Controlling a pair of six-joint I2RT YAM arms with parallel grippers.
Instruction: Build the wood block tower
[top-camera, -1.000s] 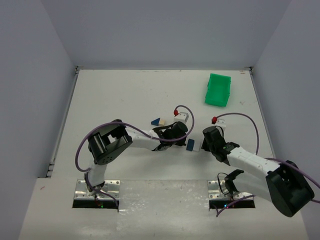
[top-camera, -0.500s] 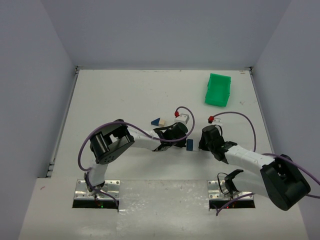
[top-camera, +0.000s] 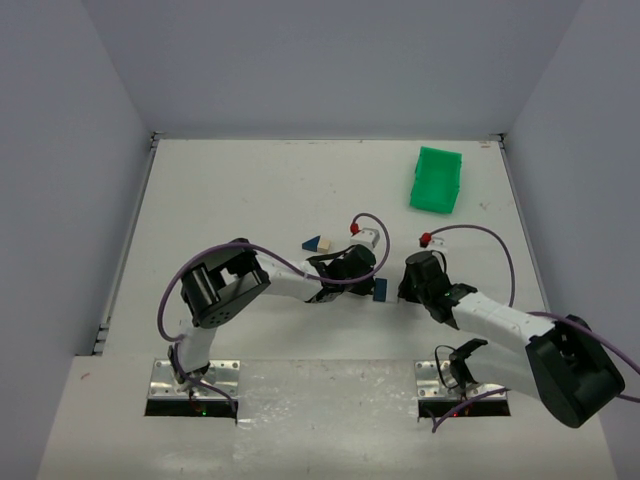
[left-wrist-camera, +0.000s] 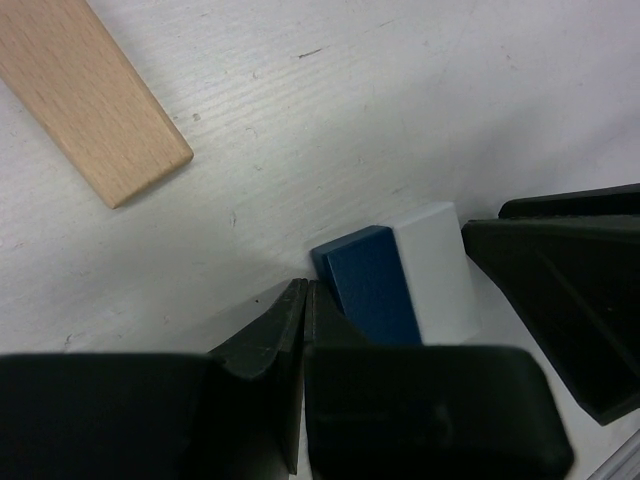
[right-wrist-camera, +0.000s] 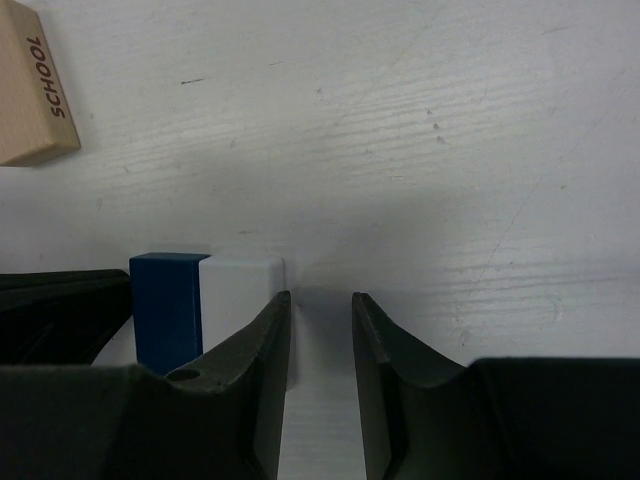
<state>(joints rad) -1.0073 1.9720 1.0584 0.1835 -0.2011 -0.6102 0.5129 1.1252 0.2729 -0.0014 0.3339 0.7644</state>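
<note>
No stacked tower shows; the blocks lie flat on the white table. A dark blue block (top-camera: 380, 290) and a white block (right-wrist-camera: 240, 285) sit side by side, touching. My left gripper (top-camera: 366, 281) is shut and empty, its tips (left-wrist-camera: 305, 285) against the blue block (left-wrist-camera: 368, 287) next to the white block (left-wrist-camera: 440, 270). My right gripper (top-camera: 399, 290) is slightly open and empty (right-wrist-camera: 320, 298), its left finger (right-wrist-camera: 265, 340) beside the white block, with the blue block (right-wrist-camera: 165, 305) beyond. A blue wedge (top-camera: 311, 243) and a tan block (top-camera: 325, 244) lie further back.
A green plastic bin (top-camera: 436, 180) stands at the back right. The tan block printed "SCHOOL" (right-wrist-camera: 30, 90) shows in the right wrist view, and a tan block (left-wrist-camera: 90, 95) lies at the upper left of the left wrist view. Grey walls enclose the table.
My right gripper has barely moved, and the white block is still against the blue block. The left gripper has barely moved.
</note>
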